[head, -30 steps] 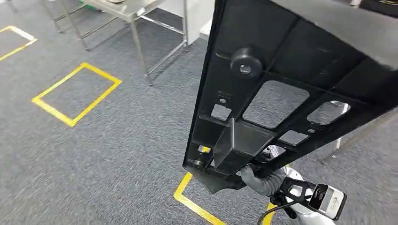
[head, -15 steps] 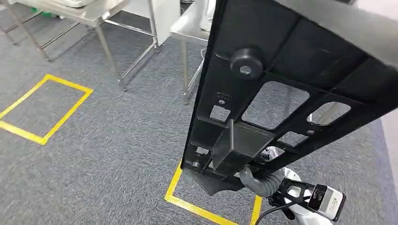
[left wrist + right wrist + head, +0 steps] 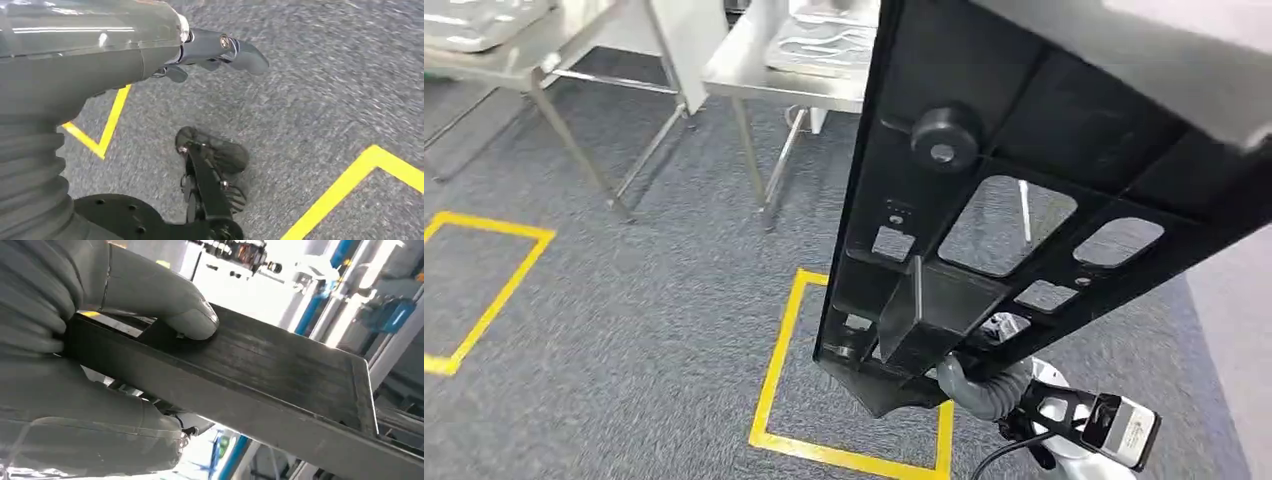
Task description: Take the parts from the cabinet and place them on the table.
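Observation:
A large black plastic part (image 3: 1074,120) with a round knob and several cut-out windows stands tilted up in front of me in the head view. My right hand (image 3: 972,382) grips its lower end from underneath and is mostly hidden behind it. Up close, in the right wrist view, the right hand (image 3: 60,345) wraps the edge of the black part (image 3: 270,365), thumb pressed on its flat face. My left hand (image 3: 200,47) hangs over the grey carpet, fingers apart and holding nothing.
A steel table (image 3: 754,72) carrying metal trays (image 3: 824,45) stands ahead, a second steel table (image 3: 514,50) to its left. Yellow tape squares (image 3: 774,380) mark the grey carpet. A paler floor strip (image 3: 1234,330) runs along the right.
The camera has moved: tables and yellow squares have slid left and down in the head view, and the tables are closer. The black part stays gripped in my right hand.

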Controlling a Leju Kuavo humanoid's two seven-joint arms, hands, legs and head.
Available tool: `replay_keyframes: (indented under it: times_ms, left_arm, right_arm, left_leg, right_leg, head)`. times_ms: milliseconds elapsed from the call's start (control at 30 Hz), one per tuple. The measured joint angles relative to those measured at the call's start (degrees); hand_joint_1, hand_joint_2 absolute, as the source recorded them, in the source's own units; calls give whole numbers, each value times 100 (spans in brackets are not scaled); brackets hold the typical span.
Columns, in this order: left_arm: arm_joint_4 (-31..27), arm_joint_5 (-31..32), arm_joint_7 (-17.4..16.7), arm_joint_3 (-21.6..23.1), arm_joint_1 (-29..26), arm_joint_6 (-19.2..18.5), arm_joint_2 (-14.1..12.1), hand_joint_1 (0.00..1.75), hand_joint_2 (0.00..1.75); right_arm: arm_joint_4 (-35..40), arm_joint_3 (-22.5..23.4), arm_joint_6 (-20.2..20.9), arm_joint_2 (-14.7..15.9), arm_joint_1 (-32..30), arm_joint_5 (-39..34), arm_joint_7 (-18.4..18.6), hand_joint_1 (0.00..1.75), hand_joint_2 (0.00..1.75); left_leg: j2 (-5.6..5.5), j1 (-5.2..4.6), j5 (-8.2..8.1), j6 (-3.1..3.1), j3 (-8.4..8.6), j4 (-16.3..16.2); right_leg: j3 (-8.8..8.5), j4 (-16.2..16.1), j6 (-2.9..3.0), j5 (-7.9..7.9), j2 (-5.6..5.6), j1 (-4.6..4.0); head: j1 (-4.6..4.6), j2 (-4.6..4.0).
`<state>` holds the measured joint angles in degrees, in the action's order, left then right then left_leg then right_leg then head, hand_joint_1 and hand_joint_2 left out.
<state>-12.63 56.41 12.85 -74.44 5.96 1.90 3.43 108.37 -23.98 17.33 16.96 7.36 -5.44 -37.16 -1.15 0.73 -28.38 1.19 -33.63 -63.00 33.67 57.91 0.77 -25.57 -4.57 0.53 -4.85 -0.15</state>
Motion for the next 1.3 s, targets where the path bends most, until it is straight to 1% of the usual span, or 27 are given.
replay_keyframes:
  times_ms: [33, 67, 167, 200, 233, 267, 333, 367, 400, 433, 500, 533, 567, 667, 700, 733, 767, 833, 867, 900, 933, 967, 1033, 1067, 1200, 1267, 1300]
  left_arm:
    - [0, 0, 2, 0, -7, 2, 0, 0, 175]
    - [0, 0, 2, 0, -8, 2, 2, 0, 175]
    - [0, 0, -4, 0, 14, 2, 2, 0, 175]
    - [0, 0, -4, 0, 37, 2, 11, 0, 175]
    - [0, -2, -2, 0, 53, -2, 13, 0, 175]
    - [0, -2, 0, 0, 42, -4, 11, 0, 175]
    - [0, -2, -2, 0, 9, -4, 4, 0, 175]
    - [0, -2, -2, 0, 2, -4, 4, 0, 175]
    - [0, -7, -4, -2, 2, -7, 4, 0, 175]
    - [0, -7, -4, -2, 6, -18, 4, 0, 175]
    - [0, -9, -13, 0, 25, -50, 4, 0, 175]
    - [0, -11, -15, 0, 37, -61, 4, 0, 175]
    - [0, -13, -15, 0, 48, -85, 4, 0, 175]
    - [0, -17, -15, 0, 48, -183, 4, 0, 175]
    - [0, -17, -9, 0, 54, -212, 4, 0, 175]
    - [0, -20, -2, 0, 57, -236, -13, 0, 175]
    - [0, -20, 2, 0, 55, -243, -13, 0, 175]
    - [0, -20, 2, 0, 24, -258, -15, 0, 175]
    - [0, -17, 2, 0, 8, -258, -15, 0, 175]
    - [0, -17, 2, 0, -2, -258, -17, 0, 175]
    - [0, -17, 2, 0, -8, -258, -20, 0, 175]
    - [0, -20, 4, 0, -7, -258, -24, 0, 175]
    - [0, -24, 4, 0, -4, -258, -42, 0, 175]
    - [0, -26, 4, 0, 2, -258, -42, 0, 175]
    - [0, -52, 28, 0, 14, -265, -46, 0, 175]
    - [0, -52, 44, 0, 17, -278, -48, 0, 175]
    - [0, -52, 46, 0, 15, -286, -52, 0, 175]
  right_arm:
    - [0, 0, 0, 0, 3, 0, 0, 175, 175]
    - [0, -2, 2, 0, 3, 7, 0, 175, 175]
    - [2, 0, 0, 0, -35, 11, 0, 175, 175]
    - [4, 0, 0, -2, -39, 11, 0, 175, 175]
    - [9, 7, -2, -7, -48, 15, -2, 175, 175]
    - [15, 11, -2, -7, -39, 22, 0, 175, 175]
    - [17, 11, -4, -22, -51, 24, -2, 175, 175]
    - [17, 11, -4, -22, -65, 24, 0, 175, 175]
    - [17, 11, -4, -22, -72, 24, 0, 175, 175]
    - [17, 11, -4, -22, -72, 35, 0, 175, 175]
    - [17, 11, -9, -22, -71, 63, 0, 175, 175]
    - [17, 11, -19, -22, -69, 81, 2, 175, 175]
    - [17, 9, -37, -22, -61, 107, 2, 175, 175]
    - [20, 9, -74, -24, -60, 155, 2, 175, 175]
    - [24, 9, -74, -24, -59, 155, 2, 175, 175]
    - [31, 9, -81, -24, -62, 155, 0, 175, 175]
    - [33, 9, -85, -20, -52, 153, 0, 175, 175]
    - [33, 9, -87, -13, -67, 153, -2, 175, 175]
    - [33, 9, -94, -13, -77, 153, -2, 175, 175]
    - [31, 9, -105, -13, -86, 153, -4, 175, 175]
    - [28, 9, -107, -13, -93, 151, -4, 175, 175]
    - [28, 9, -107, -13, -96, 151, -7, 175, 175]
    - [28, 9, -107, -13, -97, 149, -9, 175, 175]
    - [28, 9, -107, -13, -96, 144, -11, 175, 175]
    - [33, 17, -105, -15, -108, 142, -13, 175, 175]
    - [35, 31, -107, -35, -100, 140, -13, 175, 175]
    - [35, 39, -107, -37, -101, 140, -13, 175, 175]
  left_leg:
    - [-338, 44, 69, -15, 130, 348]
    - [-371, 38, 38, -50, 161, 448]
    - [-204, -6, 53, -149, 177, 433]
    - [-130, 31, 101, -216, 190, 504]
    - [-62, 18, 121, -250, 210, 532]
    - [10, 2, 121, -294, 211, 541]
    - [160, -36, 110, -309, 207, 539]
    - [241, -49, 105, -313, 203, 537]
    - [313, -57, 99, -315, 206, 536]
    - [322, -61, 89, -306, 210, 535]
    - [391, -62, 64, -274, 240, 527]
    - [413, -63, 53, -256, 257, 526]
    - [428, -101, 39, -228, 242, 514]
    - [462, -65, 48, -134, 254, 537]
    - [477, -79, 33, -89, 271, 537]
    - [345, -47, -35, -61, 240, 439]
    - [228, -49, -204, -48, 117, 179]
    - [163, -45, -642, -21, -365, -783]
    - [163, -45, -747, -9, -578, -1170]
    - [163, -43, -719, -5, -690, -1325]
    - [163, -42, -557, -6, -663, -1199]
    - [162, -43, -295, -22, -504, -815]
    - [141, -39, 215, -62, -23, 213]
    - [78, -65, 152, -104, 88, 458]
    - [92, -65, 147, -260, 149, 534]
    - [99, -54, 144, -322, 208, 565]
    - [100, -58, 132, -339, 221, 565]
  right_leg:
    - [27, 22, -28, -10, -58, 13]
    - [68, 86, -72, -21, -154, -13]
    - [106, 26, -197, 39, -318, 23]
    - [125, 46, -228, 25, -339, 28]
    - [176, 182, -222, -74, 6, 7]
    - [342, 533, -239, -297, 250, 1]
    - [765, 1422, -267, -690, 394, 37]
    - [925, 1747, -277, -779, 414, 47]
    - [947, 1790, -284, -728, 427, 55]
    - [842, 1594, -286, -583, 436, 62]
    - [294, 601, -258, -112, 500, 63]
    - [32, 143, -227, -1, 589, 54]
    - [-18, 43, -211, -79, 641, -2]
    - [19, 41, -140, -68, 581, -47]
    - [-6, -20, -91, -39, 557, -16]
    - [-49, -67, -58, -20, 554, 6]
    - [-62, -80, -19, -26, 551, 13]
    - [-68, -79, 24, -48, 522, -4]
    - [-70, -78, 27, -51, 493, -12]
    - [-79, -75, 28, -54, 462, -15]
    - [-95, -73, 24, -66, 435, -16]
    - [-119, -69, 11, -83, 403, -16]
    - [-181, -54, -18, -131, 364, -13]
    - [-180, -21, -59, -162, 346, -55]
    - [-181, 35, -187, -124, 314, -34]
    - [-59, 352, -236, -311, 392, -10]
    - [157, 751, -243, -511, 399, -1]
  head:
    - [0, 0]
    - [0, 0]
    - [0, 0]
    - [0, 0]
    - [0, 0]
    - [0, 0]
    - [0, 0]
    - [0, 0]
    - [0, 0]
    - [0, 0]
    - [0, 0]
    - [0, 0]
    - [0, 0]
    - [0, 0]
    - [-2, 0]
    - [0, 0]
    - [-2, 0]
    - [0, 0]
    - [0, 0]
    - [0, 0]
    - [0, 0]
    - [0, 0]
    - [0, 0]
    - [0, 0]
    - [0, 0]
    - [0, 0]
    - [0, 0]
